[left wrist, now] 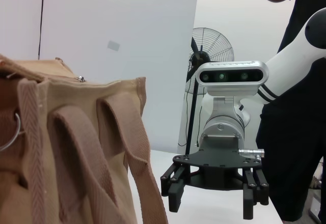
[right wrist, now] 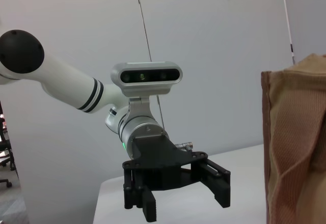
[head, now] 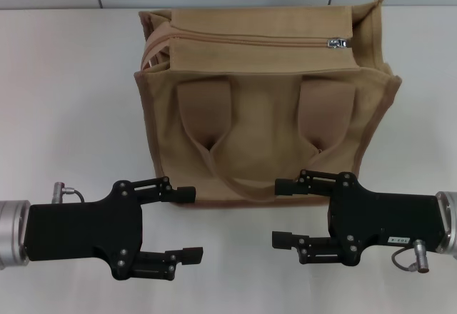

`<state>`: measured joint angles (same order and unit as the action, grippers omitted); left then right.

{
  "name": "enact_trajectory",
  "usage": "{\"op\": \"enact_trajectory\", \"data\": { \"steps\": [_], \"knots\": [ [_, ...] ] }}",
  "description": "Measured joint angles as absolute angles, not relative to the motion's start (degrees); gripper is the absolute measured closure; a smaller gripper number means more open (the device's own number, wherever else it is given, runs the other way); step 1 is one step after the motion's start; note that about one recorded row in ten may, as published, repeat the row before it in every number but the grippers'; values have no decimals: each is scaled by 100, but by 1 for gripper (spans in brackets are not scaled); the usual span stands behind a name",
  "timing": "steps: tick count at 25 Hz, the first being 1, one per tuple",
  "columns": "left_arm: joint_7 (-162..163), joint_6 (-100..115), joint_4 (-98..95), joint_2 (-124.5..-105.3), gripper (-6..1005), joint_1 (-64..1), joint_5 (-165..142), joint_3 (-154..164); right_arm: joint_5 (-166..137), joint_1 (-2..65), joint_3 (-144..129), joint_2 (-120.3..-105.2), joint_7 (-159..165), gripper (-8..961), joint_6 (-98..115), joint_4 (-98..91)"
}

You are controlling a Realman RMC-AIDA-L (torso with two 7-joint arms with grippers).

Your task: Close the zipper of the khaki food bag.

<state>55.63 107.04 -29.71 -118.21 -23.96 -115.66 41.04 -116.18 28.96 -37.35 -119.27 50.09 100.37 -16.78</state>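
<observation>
So the bag (head: 268, 107) sits upright mid-table, zipper (head: 250, 40) slider at its right end. My left gripper (head: 187, 223) and right gripper (head: 284, 213) hang in front, both spread apart, holding nothing.

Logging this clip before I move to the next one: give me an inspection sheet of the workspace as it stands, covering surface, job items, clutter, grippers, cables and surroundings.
Surface: white table, bare around the bag.
Job's things: khaki food bag stands upright, handles hanging down its front; zipper runs across the top panel, its silver slider sits towards the robot's right end, and the bag's top gapes at the left end.
Clutter: nothing seen.
Grippers: left gripper open, on the near side of the bag, not touching it; right gripper open, facing the left one, also holding nothing.
Cables: short cable loop at the right wrist; connector stub at the left wrist.
Surroundings: standing fan and a person in black behind the right arm.
</observation>
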Motion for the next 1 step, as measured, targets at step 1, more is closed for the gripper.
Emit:
{"op": "enact_trajectory", "data": {
  "steps": [1],
  "knots": [
    [5563,10705,-2970,-11821,181,-2403,-11566,4104,-11617,2900,-3735,-11927,5009,202,10036,-1678]
  ]
}}
